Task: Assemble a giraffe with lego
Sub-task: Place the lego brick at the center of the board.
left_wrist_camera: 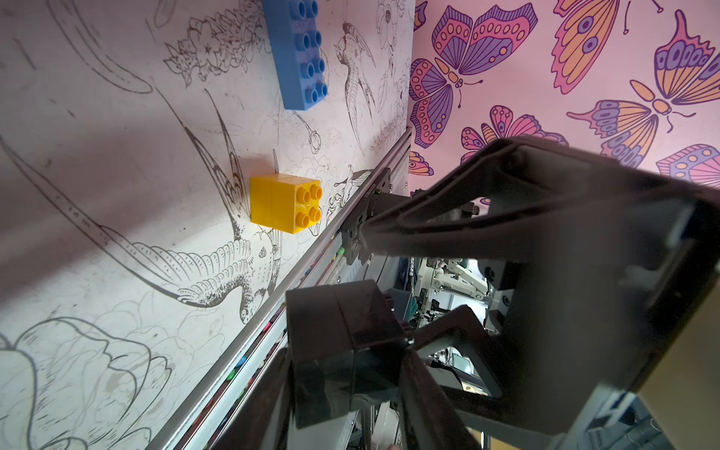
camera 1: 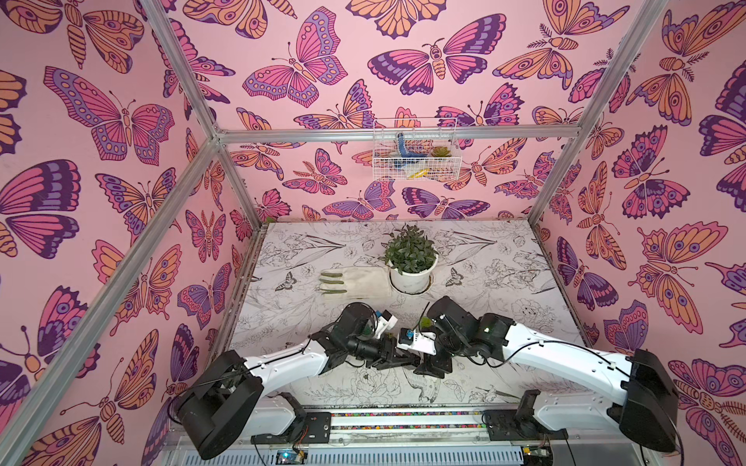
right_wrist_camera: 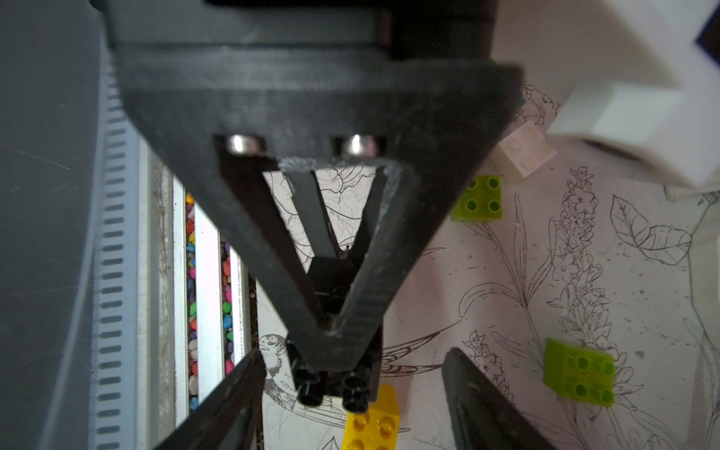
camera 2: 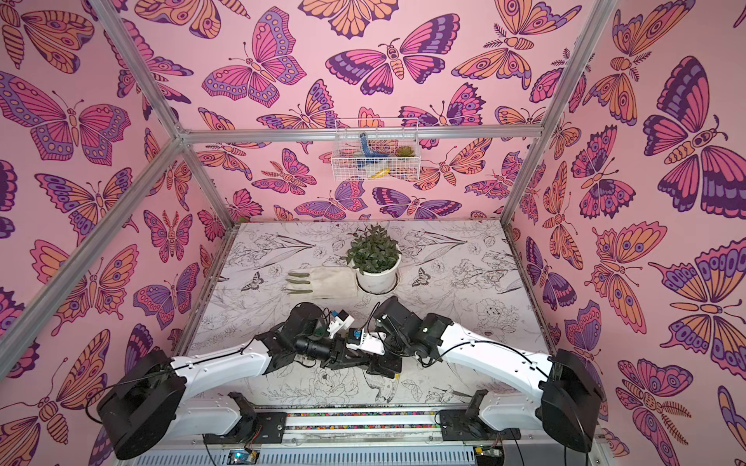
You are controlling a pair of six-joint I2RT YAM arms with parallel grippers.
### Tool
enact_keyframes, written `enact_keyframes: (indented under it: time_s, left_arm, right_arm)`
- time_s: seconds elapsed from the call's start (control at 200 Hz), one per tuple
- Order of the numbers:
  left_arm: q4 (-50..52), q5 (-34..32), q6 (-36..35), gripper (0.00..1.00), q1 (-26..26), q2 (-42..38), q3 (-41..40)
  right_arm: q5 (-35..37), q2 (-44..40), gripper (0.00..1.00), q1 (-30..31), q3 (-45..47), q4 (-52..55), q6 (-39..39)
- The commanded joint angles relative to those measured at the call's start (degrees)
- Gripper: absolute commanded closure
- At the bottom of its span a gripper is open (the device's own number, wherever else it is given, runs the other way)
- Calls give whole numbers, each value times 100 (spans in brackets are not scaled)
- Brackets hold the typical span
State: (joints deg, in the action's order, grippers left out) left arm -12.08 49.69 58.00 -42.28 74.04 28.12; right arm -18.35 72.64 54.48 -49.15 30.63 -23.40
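Observation:
My left gripper (left_wrist_camera: 343,385) is shut on a black lego brick (left_wrist_camera: 339,331), held above the table with its studs (right_wrist_camera: 331,389) pointing out past the fingertips. My right gripper (right_wrist_camera: 352,358) is open, one finger on each side of that black brick, with gaps both sides. In both top views the two grippers (camera 1: 403,360) meet near the table's front middle. On the table lie a yellow brick (left_wrist_camera: 286,202), a long blue brick (left_wrist_camera: 298,50), two lime bricks (right_wrist_camera: 477,198) (right_wrist_camera: 578,374) and a white brick (right_wrist_camera: 524,150). No assembled giraffe is in view.
A potted plant (camera 1: 411,258) and a pale glove (camera 1: 355,282) lie behind the arms. A wire basket (camera 1: 413,155) hangs on the back wall. A rail filled with coloured pebbles (right_wrist_camera: 191,272) runs along the table's front edge, close to the grippers.

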Motion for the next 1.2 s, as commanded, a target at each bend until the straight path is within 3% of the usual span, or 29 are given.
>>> enact_keyframes:
  time_s: [0.0,0.225,0.591,0.626,0.786,0.976,1.042,1.082,1.142,1.197]
  left_arm:
    - [23,34,-46,74,31,-245,50]
    - [-60,-47,71,74,36,-411,-78]
    - [-161,-118,139,75,41,-376,-173]
    - [-198,-117,167,75,44,-365,-173]
    - [-293,-109,228,76,44,-320,-188]
    - [-392,-107,300,75,45,-347,-229]
    - [-398,-104,309,63,45,-356,-254]
    - [-397,-132,300,54,53,-372,-285]
    - [-396,-198,292,31,77,-421,-337]
    - [-363,-257,270,18,120,-497,-389]
  right_arm:
    - [-63,79,34,37,-173,-74,-27]
    - [-50,136,48,39,-159,-149,51]
    - [149,-143,45,91,-48,-486,371]
    - [160,-142,47,98,-30,-488,379]
    - [193,-131,76,116,17,-462,401]
    - [284,-155,88,133,37,-467,424]
    - [352,-190,100,133,13,-430,425]
    - [428,-211,100,133,-6,-382,424]
    - [533,-256,100,133,-24,-274,407]
    - [624,-289,100,133,-26,-148,406]
